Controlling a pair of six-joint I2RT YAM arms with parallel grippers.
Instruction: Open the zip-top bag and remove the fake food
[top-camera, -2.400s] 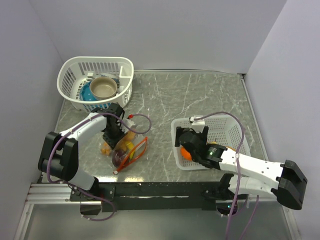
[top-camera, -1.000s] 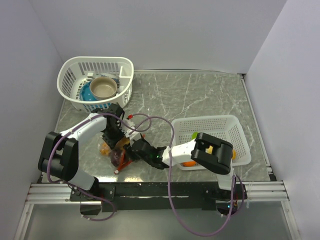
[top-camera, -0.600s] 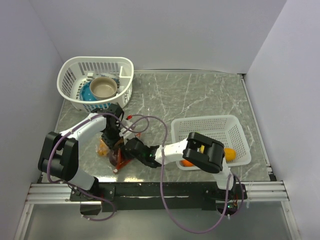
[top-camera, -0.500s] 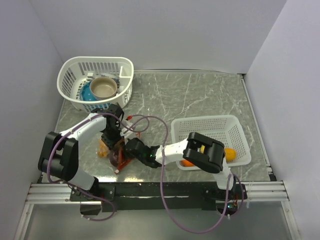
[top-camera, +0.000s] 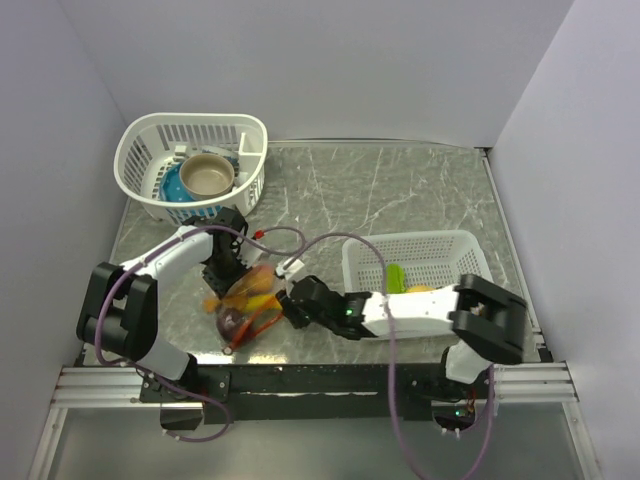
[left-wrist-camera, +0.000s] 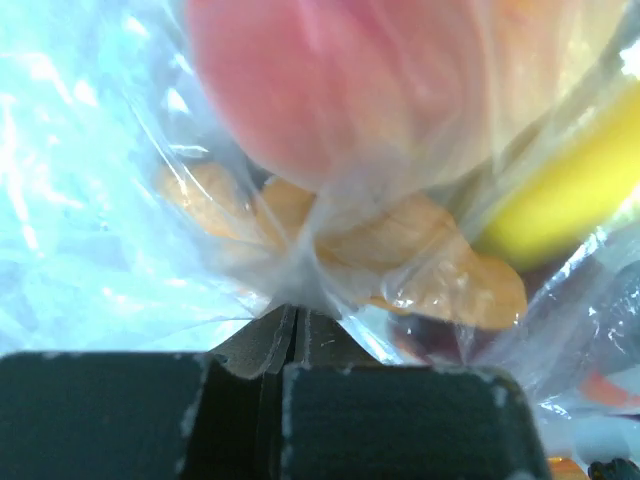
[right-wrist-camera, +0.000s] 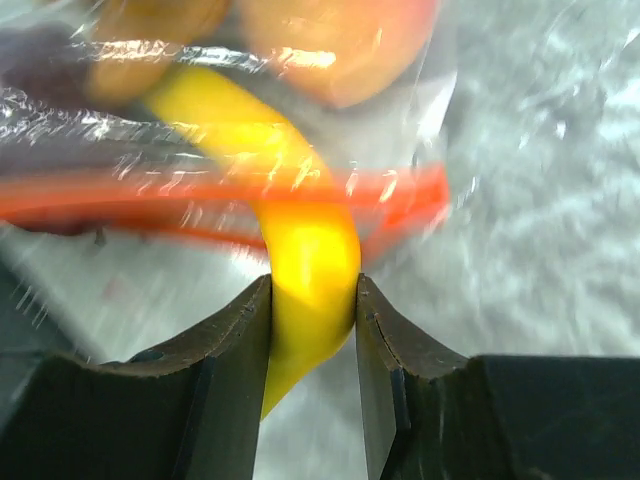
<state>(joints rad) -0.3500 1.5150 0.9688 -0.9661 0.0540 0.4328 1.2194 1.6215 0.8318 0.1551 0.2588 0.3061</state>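
1. Your left pincer (left-wrist-camera: 295, 325) is closed tight on a pinch of the zip-top bag (top-camera: 243, 300). In the left wrist view the clear film bunches to a point right where the two tips meet.
2. You will find the bag on the counter (top-camera: 380, 190) at the near left, just right of the left arm's wrist. Its crinkled plastic is lifted slightly where the pincer holds it.
3. Most of the fake food (left-wrist-camera: 420, 260) sits inside the bag. A peach piece (left-wrist-camera: 330, 90) lies against the film close above the left pincer, with tan-orange lumps under it. A dark red-purple piece (top-camera: 232, 322) sits at the bag's near end.
4. Your right pincer (right-wrist-camera: 312, 300) is clamped on the yellow piece (right-wrist-camera: 300, 230), with one finger pressed against each side of it.
5. The curved yellow piece crosses the orange-red zip strip (right-wrist-camera: 120, 195). Its near end is between the fingers and the rest lies under the plastic. The blur keeps you from telling whether it passes through the bag's mouth.
6. Your right arm stretches left along the near edge of the counter, and its pincer meets the bag's right side.
7. A white basket (top-camera: 470, 260) stands at the near right, just beyond that arm. It holds a green piece (top-camera: 396, 276) and a yellow-orange one beside it.
8. A round basket (top-camera: 135, 150) at the far left holds a tan bowl (top-camera: 207, 175) and a blue dish (top-camera: 172, 185), well apart from the bag.
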